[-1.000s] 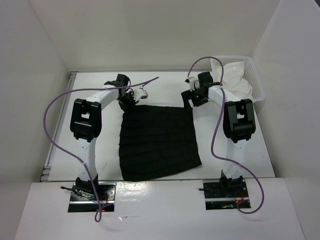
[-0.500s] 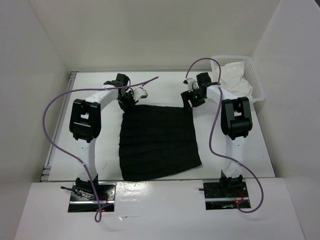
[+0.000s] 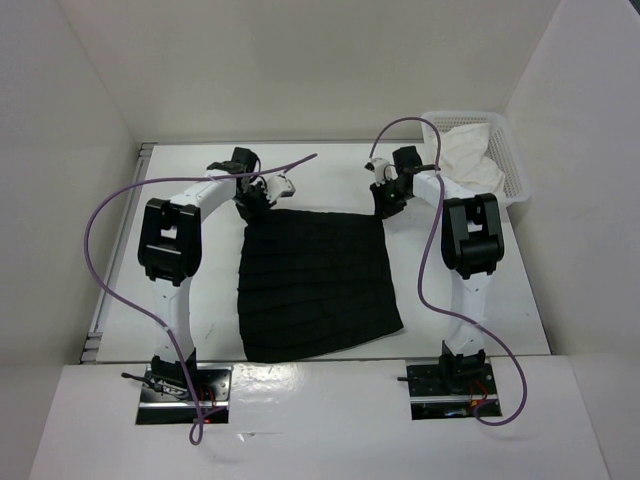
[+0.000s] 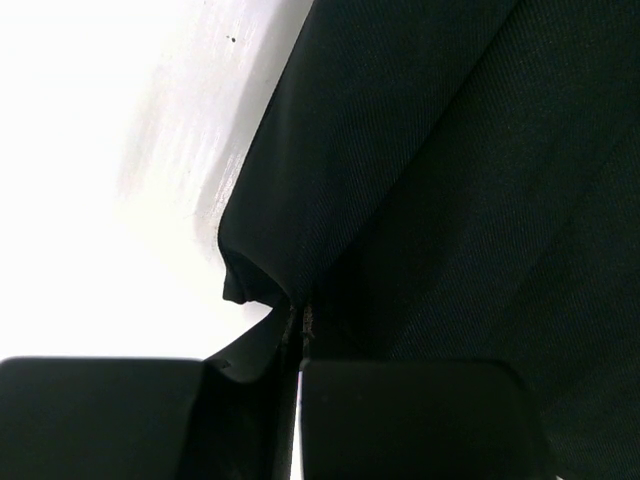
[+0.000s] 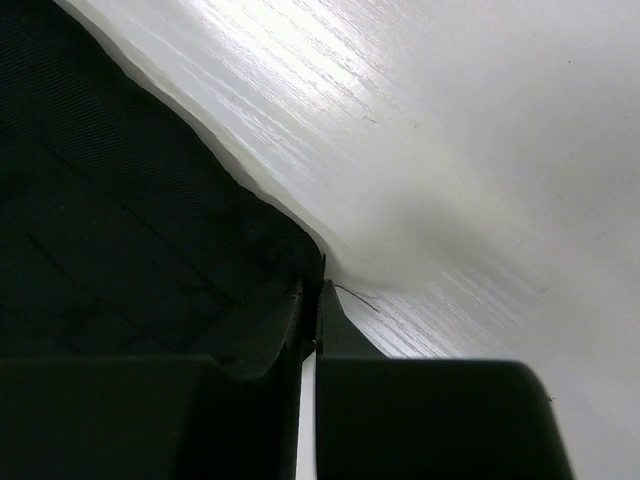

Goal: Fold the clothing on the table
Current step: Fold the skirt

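The black garment (image 3: 315,285) is lying flat and spread out in the middle of the white worktop (image 3: 330,170), its top edge toward the upper part of the top view. The left tool (image 3: 255,200) is sitting at the cloth's upper left corner, its fingers pressed together and pinching a fold of the dark fabric, as its wrist view shows. The right tool (image 3: 385,205) is sitting at the upper right corner. Its wrist view shows the fingers closed on the very tip of the corner, so that hold looks shallow. A basket (image 3: 515,165) holding white cloth (image 3: 470,155) is standing at the upper right of the frame, well apart from the garment.

The step in hand appears to be taking both top corners for a first fold toward the bottom of the frame. To do it well, both arms should be lifting together and only high enough to clear the cloth. They should be keeping the edge between them taut and level, then carrying it straight down the frame. Because the right hold looks thin, that corner may be slipping free under a quick pull.
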`<state>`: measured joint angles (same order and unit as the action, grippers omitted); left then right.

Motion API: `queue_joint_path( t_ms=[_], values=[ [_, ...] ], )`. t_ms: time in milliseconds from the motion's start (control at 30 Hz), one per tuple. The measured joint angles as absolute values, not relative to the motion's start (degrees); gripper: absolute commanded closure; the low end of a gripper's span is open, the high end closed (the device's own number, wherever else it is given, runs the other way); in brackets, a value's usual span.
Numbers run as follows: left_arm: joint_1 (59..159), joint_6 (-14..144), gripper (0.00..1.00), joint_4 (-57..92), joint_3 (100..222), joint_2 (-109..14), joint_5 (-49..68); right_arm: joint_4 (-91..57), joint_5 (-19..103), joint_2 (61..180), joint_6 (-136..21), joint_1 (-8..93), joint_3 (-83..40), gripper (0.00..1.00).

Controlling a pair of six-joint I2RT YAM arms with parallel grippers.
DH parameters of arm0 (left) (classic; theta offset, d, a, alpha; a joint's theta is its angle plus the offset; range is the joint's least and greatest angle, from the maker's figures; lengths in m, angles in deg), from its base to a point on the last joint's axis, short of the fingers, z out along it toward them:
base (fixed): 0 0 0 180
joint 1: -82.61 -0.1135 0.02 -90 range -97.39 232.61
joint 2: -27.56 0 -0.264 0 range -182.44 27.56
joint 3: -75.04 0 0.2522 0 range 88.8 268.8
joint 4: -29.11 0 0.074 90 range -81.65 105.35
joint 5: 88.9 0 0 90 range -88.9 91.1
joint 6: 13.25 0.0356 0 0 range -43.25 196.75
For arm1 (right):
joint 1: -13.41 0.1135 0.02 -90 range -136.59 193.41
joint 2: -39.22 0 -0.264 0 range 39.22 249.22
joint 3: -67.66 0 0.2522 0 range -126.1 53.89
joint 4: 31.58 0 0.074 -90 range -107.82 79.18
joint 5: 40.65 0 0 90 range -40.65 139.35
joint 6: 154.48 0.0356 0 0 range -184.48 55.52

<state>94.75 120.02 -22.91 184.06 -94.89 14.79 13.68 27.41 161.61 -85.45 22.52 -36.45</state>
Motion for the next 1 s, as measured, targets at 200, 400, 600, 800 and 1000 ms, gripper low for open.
queue_joint_path(
  t_ms=[200, 400, 600, 800, 1000],
  values=[
    [95.01, 119.87, 1.0, -22.63, 184.04, -94.89, 14.29, 13.73, 27.41, 161.61, -85.63, 22.52, -36.45, 1.0],
    [95.52, 118.66, 1.0, -20.79, 184.43, -94.91, 11.64, 13.16, 28.16, 161.61, -85.21, 22.52, -36.45, 1.0],
    [95.8, 115.58, 1.0, -19.99, 193.18, -96.86, 9.59, 12.09, 31.39, 161.61, -83.03, 22.54, -37.33, 1.0],
    [95.98, 112.68, 1.0, -18.89, 198.93, -97.69, 8.8, 9.47, 35.7, 161.61, -80.29, 22.54, -40.34, 1.0],
    [96.17, 112.28, 1.0, -17.58, 191.78, -95.11, 8.36, 5.84, 38.69, 160.67, -77.8, 22.65, -39.71, 1.0]
  ],
)
